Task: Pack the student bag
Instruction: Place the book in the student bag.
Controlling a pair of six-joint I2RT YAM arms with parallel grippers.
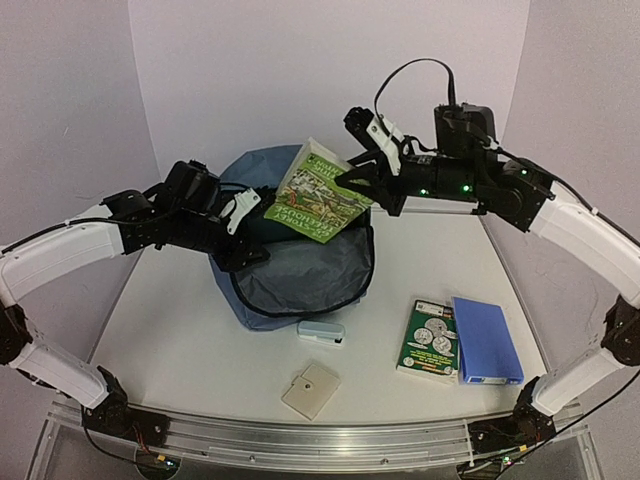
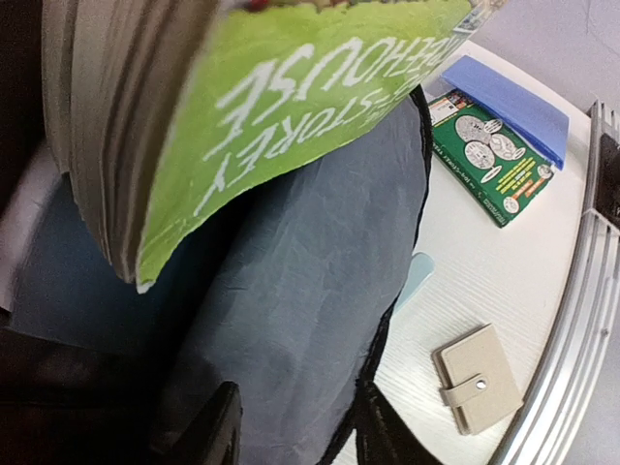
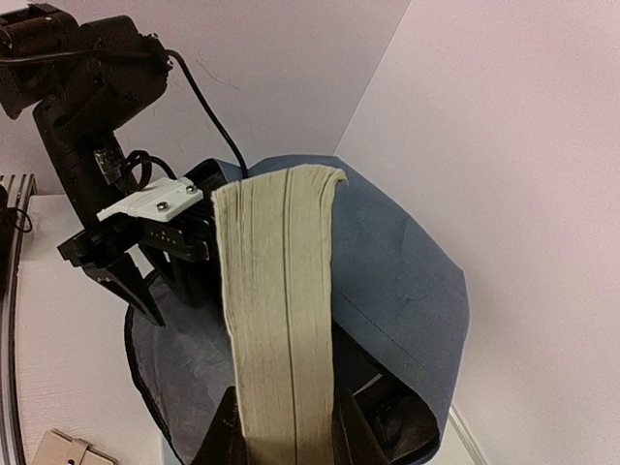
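The student bag (image 1: pixel 300 275), slate-blue with a black zip rim, lies open in the middle of the table, its grey lining (image 2: pixel 310 281) facing up. My right gripper (image 1: pixel 357 180) is shut on a thick green paperback (image 1: pixel 320 195) and holds it tilted above the bag's mouth. In the right wrist view the book's page edge (image 3: pixel 281 291) runs between the fingers (image 3: pixel 228 431), with the bag's blue fabric (image 3: pixel 387 252) behind it. My left gripper (image 2: pixel 295 441) hangs over the bag's left rim with its jaws apart above the lining, under the book's cover (image 2: pixel 291 97). It holds nothing.
On the table in front of the bag lie a pale blue stapler (image 1: pixel 322 333) and a beige snap wallet (image 1: pixel 311 390). At the right sit a green coin book (image 1: pixel 428 338) and a blue box (image 1: pixel 485 338). An aluminium rail (image 1: pixel 300 435) borders the near edge.
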